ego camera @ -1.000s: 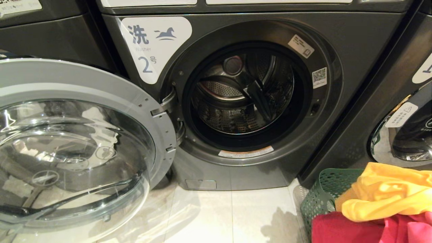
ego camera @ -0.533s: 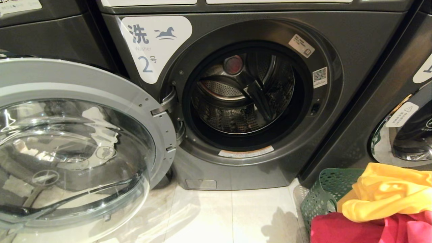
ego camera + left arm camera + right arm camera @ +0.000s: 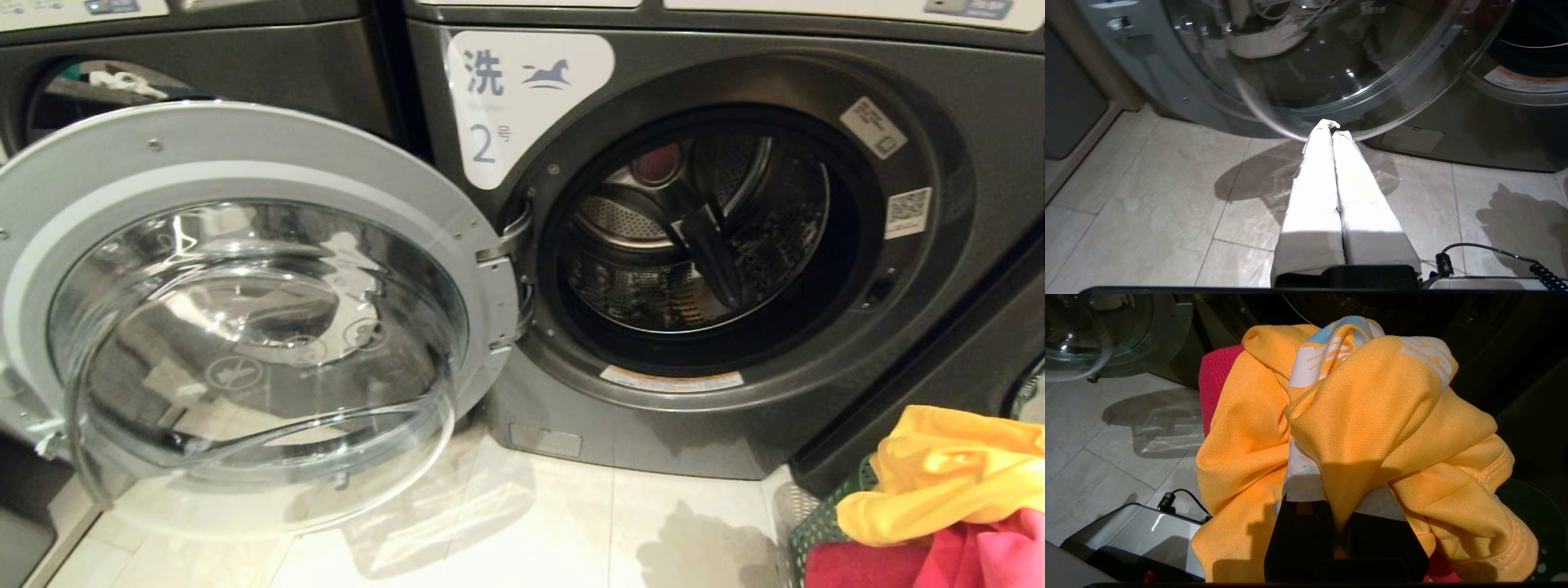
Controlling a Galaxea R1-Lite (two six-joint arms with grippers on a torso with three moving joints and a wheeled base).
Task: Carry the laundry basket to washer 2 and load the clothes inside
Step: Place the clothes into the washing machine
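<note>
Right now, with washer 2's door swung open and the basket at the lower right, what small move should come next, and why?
Probably keep the right tool at this height, carrying the yellow garment left with the body's turn, away from the laundry basket and toward washer 2's opening. The right wrist view shows the cloth bunched over that tool, apparently gripped. Washer 2 stands open with nothing showing in its drum, left of the basket. The left tool is shut, low over the floor.

Light: warm and indoor, cast from above | Glare: bright reflections are seen on the glass door [image 3: 253, 327] at 9 o'clock in the head view | Shadows: dark patches are thrown on the pale floor tiles [image 3: 571, 523] | Dim: the drum [image 3: 702, 237] interior is left dark | Blur: the door rim is smeared in the left wrist view | Distortion: straight edges are bowed toward the frame edges.
</note>
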